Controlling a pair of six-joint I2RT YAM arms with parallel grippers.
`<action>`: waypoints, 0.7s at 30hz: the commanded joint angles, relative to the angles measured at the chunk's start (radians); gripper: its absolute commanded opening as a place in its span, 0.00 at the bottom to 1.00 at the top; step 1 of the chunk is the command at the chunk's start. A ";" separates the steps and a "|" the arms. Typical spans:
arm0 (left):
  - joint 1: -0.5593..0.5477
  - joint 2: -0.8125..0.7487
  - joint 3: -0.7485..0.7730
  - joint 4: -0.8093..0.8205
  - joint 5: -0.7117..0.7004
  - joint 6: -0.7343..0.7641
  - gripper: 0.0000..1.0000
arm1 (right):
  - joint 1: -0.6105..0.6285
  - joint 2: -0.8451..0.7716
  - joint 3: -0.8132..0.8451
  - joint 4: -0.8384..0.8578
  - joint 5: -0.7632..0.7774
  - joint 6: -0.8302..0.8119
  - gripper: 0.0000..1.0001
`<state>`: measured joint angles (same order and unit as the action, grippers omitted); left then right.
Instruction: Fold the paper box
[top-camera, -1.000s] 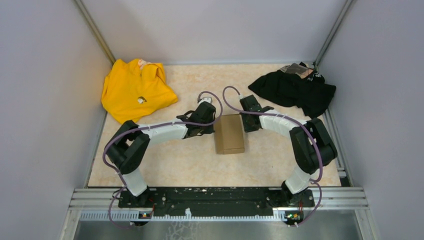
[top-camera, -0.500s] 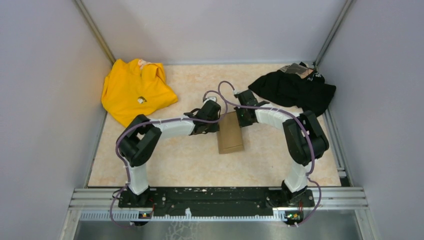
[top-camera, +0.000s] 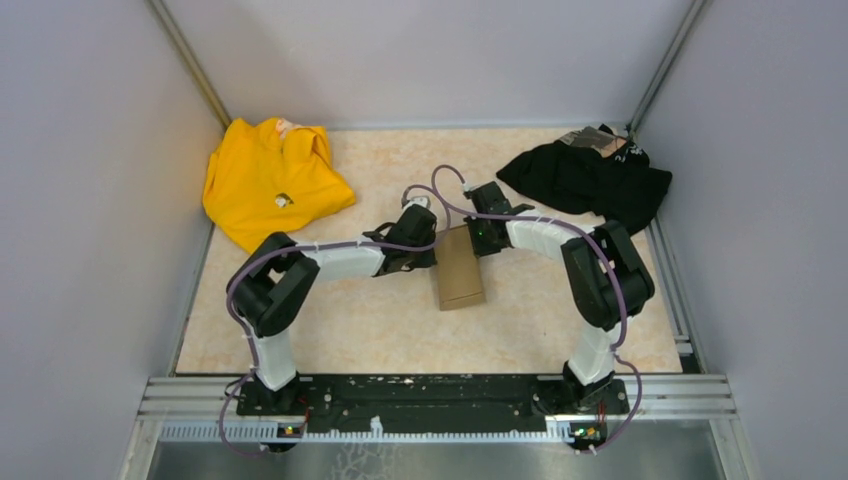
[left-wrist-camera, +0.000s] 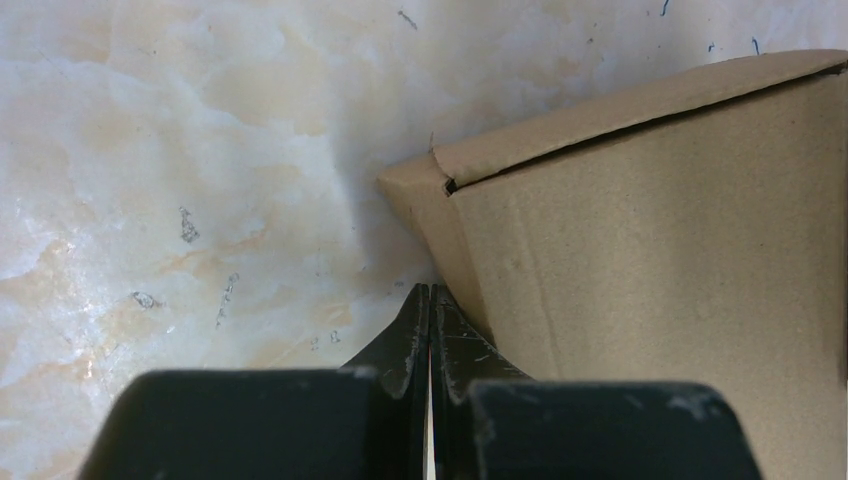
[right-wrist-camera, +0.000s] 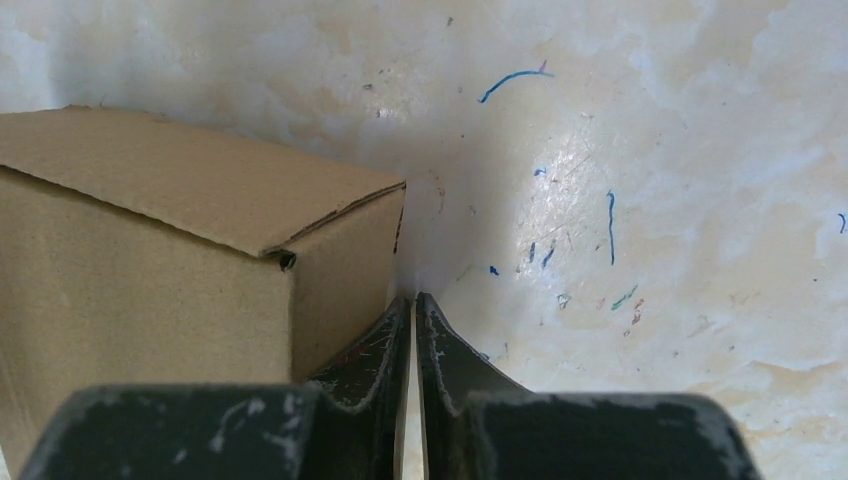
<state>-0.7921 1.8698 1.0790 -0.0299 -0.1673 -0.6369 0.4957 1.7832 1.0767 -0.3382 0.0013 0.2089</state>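
Table (top-camera: 350, 325): paper box (top-camera: 460, 272) between left gripper (left-wrist-camera: 430, 296), right gripper (right-wrist-camera: 413, 304).

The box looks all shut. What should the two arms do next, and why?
Probably ease both arms back from the paper box. Its lid lies flat with only thin seams at the corners, and the left gripper and right gripper, jaws shut and holding nothing, sit right beside its far corners. It looks folded, so nothing seems left to press.
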 joint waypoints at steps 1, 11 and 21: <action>-0.015 -0.091 -0.044 0.196 0.088 -0.033 0.00 | 0.053 0.034 0.024 -0.042 0.028 0.002 0.06; 0.007 -0.206 -0.116 0.108 0.011 -0.015 0.00 | -0.016 -0.065 -0.032 -0.113 0.181 -0.039 0.12; 0.011 -0.209 -0.100 -0.020 -0.045 -0.025 0.00 | -0.017 -0.120 -0.023 -0.107 0.199 -0.049 0.13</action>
<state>-0.7872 1.6623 0.9695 0.0238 -0.1711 -0.6449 0.4820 1.7344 1.0527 -0.4553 0.1852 0.1745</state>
